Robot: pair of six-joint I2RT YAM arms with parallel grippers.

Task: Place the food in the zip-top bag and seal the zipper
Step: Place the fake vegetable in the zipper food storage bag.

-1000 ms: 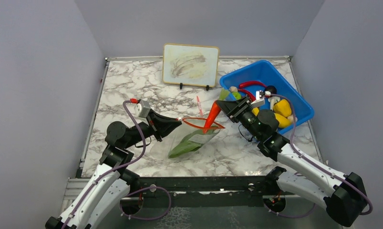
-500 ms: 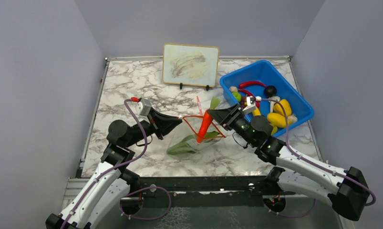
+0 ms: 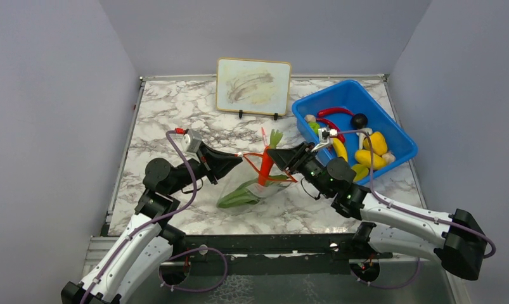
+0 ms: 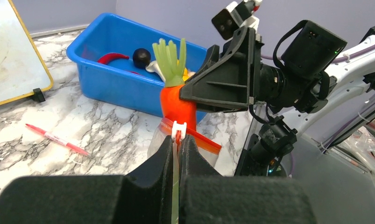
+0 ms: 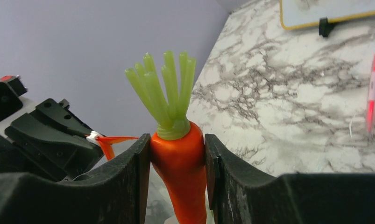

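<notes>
Zip-top bag (image 3: 259,187) rests on the marble table (image 3: 175,114), with its mouth held up. The left pincer (image 3: 239,159) is clenched tight on the red zipper (image 4: 200,140) at the mouth. A green leafy pod (image 3: 234,197) lies in the bag, under that pincer's tip. The carrot (image 3: 265,166) points down into the open mouth, leaves up. The right pincer (image 3: 272,154) squeezes it between both fingers (image 5: 129,186). Behind that pincer sits a blue bin (image 3: 340,95) with more toy food (image 3: 373,142).

Orange carrot (image 5: 178,161) clamped upright between 2 fingers (image 5: 129,186).
</notes>
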